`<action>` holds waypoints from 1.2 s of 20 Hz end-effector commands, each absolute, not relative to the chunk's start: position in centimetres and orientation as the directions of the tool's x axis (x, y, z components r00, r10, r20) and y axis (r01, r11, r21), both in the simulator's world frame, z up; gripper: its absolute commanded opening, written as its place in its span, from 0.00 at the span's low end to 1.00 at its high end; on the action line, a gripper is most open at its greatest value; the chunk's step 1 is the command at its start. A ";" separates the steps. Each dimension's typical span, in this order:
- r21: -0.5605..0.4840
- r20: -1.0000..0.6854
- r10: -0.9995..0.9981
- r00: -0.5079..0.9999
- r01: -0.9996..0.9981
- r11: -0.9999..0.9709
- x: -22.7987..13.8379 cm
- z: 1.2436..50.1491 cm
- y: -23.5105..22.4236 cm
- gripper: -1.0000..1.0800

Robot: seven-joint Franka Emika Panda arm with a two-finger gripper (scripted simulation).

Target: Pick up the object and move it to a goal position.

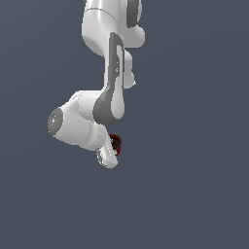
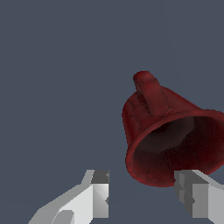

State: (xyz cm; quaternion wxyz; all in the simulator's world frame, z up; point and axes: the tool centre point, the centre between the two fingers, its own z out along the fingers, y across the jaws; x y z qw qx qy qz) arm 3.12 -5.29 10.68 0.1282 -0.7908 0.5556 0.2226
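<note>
The object is a small dark red mug (image 2: 170,131) with a dark interior and a side handle. In the wrist view its mouth faces the camera and it looks tilted. My gripper (image 2: 142,197) is open, its two white and grey fingers set wide apart. One finger (image 2: 192,197) overlaps the mug's rim and the other stands apart from it; I cannot tell whether either touches it. In the exterior view the mug (image 1: 116,144) shows only as a small red patch beside my gripper (image 1: 108,159), mostly hidden by the white hand.
The white arm (image 1: 109,73) comes down from the top of the exterior view, with its wrist bulging toward the exterior view's left. The ground is a plain dark blue-grey surface (image 1: 194,194) with no other objects in view.
</note>
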 end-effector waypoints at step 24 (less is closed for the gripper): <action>0.123 -0.551 -0.828 0.102 -0.972 -0.202 2.8 7.4 -4.6 0.62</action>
